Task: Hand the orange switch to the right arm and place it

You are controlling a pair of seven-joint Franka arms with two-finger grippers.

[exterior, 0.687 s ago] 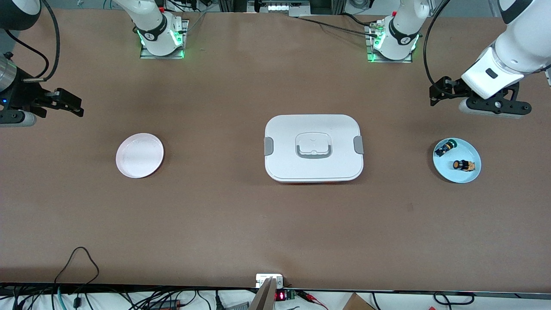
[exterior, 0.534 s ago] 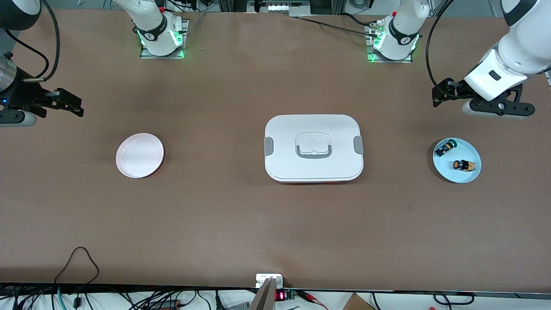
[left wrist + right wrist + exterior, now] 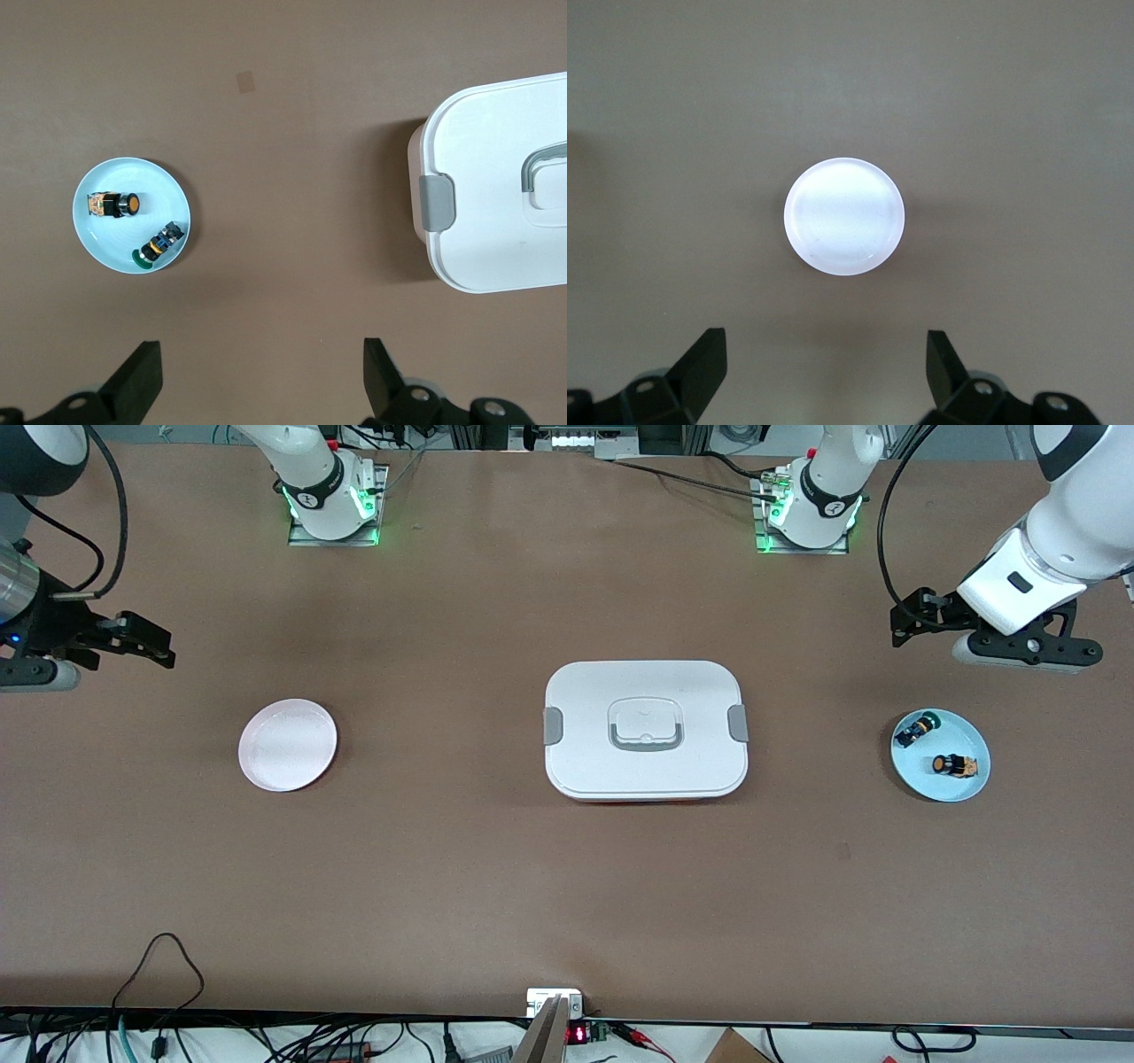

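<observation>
Lying beside green switch (image 3: pixel 915 728) on blue plate (image 3: pixel 966 786), orange switch (image 3: pixel 953 764), both hands spread, empty.

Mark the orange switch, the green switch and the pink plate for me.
orange switch (image 3: pixel 953 764): front view, on its black body.
green switch (image 3: pixel 913 731): front view, on its black body.
pink plate (image 3: pixel 844 216): right wrist view, on its bare centre.

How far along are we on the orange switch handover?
Nothing is done yet. The orange switch lies in the blue dish beside the green switch. The left gripper is open in the air, holding nothing. The right gripper waits open. Pickup, handover and placing on the white plate remain.
</observation>
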